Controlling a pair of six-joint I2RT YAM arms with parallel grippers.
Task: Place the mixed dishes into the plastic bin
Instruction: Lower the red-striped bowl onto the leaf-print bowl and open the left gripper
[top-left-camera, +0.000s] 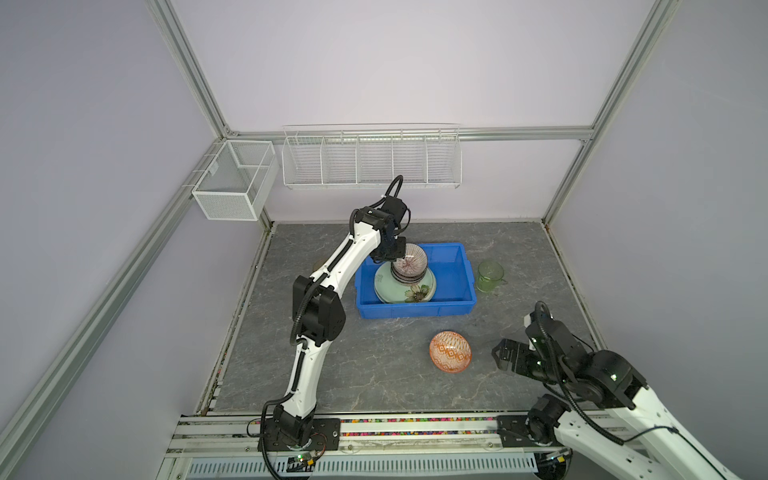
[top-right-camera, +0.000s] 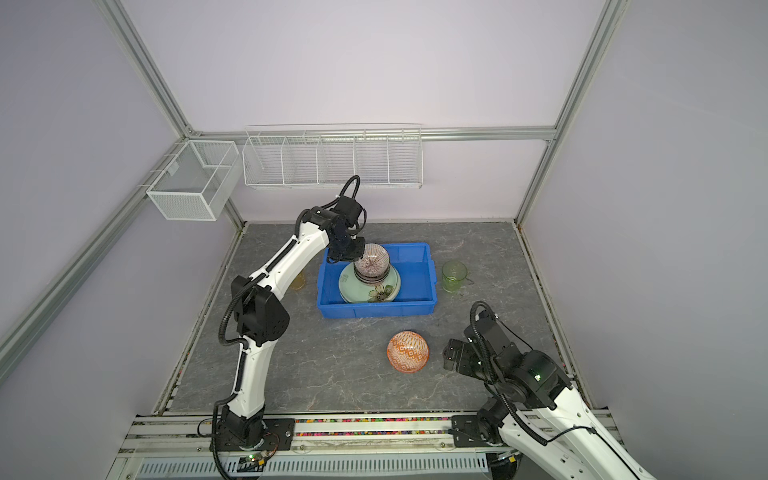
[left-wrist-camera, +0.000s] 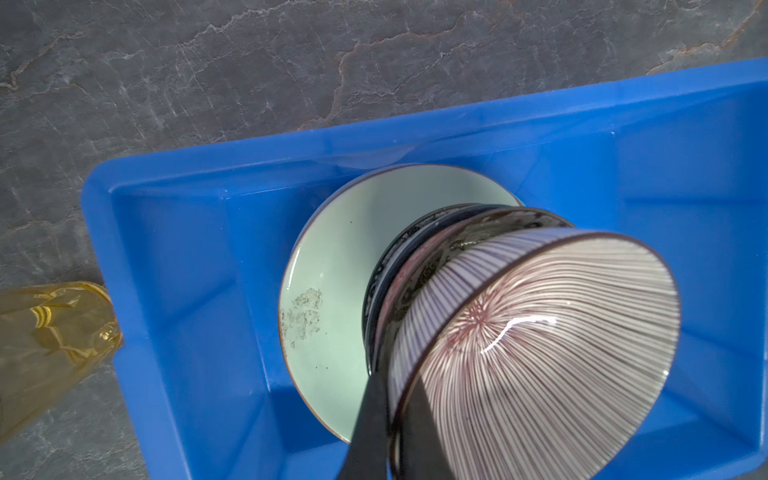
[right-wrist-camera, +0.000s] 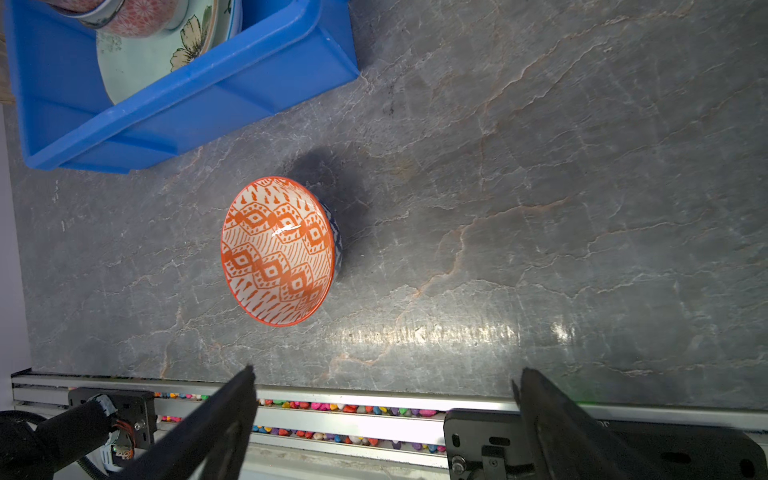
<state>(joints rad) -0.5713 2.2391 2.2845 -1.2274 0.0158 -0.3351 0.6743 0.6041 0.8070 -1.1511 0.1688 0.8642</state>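
Observation:
The blue plastic bin (top-left-camera: 415, 309) (top-right-camera: 376, 309) holds a pale green flower plate (top-left-camera: 386, 286) (left-wrist-camera: 345, 257) with small patterned bowls (left-wrist-camera: 415, 249) stacked on it. My left gripper (top-left-camera: 392, 253) (left-wrist-camera: 395, 386) is shut on the rim of a tilted red-striped bowl (top-left-camera: 411, 259) (left-wrist-camera: 540, 340) at the top of that stack. An orange patterned bowl (top-left-camera: 450, 351) (right-wrist-camera: 278, 251) lies on the table in front of the bin. My right gripper (top-left-camera: 500, 355) (right-wrist-camera: 385, 370) hangs open and empty just right of it. A green glass cup (top-left-camera: 490, 276) stands right of the bin, an amber cup (left-wrist-camera: 45, 345) (top-right-camera: 298, 282) left of it.
Two white wire baskets (top-left-camera: 235, 178) (top-left-camera: 372, 158) hang on the back walls above the table. A metal rail (top-left-camera: 415, 424) runs along the table's front edge. Frame posts stand at the back corners.

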